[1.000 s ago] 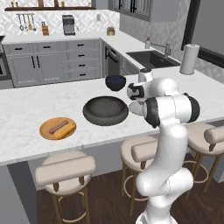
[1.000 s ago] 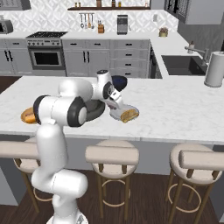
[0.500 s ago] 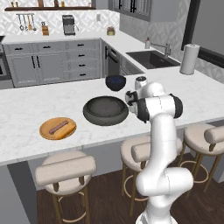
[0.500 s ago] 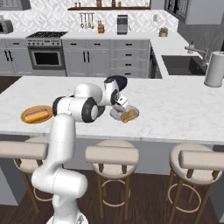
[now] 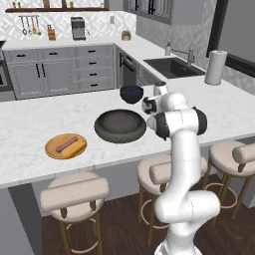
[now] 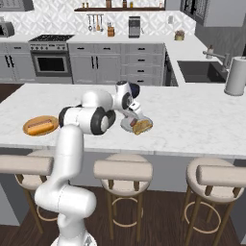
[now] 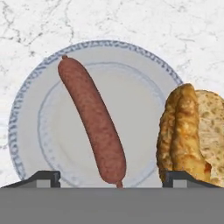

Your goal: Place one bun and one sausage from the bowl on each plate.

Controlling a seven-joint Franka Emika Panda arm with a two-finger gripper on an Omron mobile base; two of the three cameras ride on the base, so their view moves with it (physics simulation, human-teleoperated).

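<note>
In the hand view a pale grey plate lies right under my gripper. A reddish-brown sausage rests on it, free between my wide-apart fingertips. A yellow-orange bun lies on the plate's right side, beside the other fingertip. From the right base view my gripper hangs low over this plate and bun. The tan plate carries a second sausage; a bun shows on it too. The dark bowl sits left of my arm.
A small dark blue bowl stands behind the big bowl. A paper towel roll and the sink are at the far right. Bar stools line the counter's near edge.
My jaws have spread open and the sausage now lies loose on the grey plate. The arm's elbow swung right over the last second.
</note>
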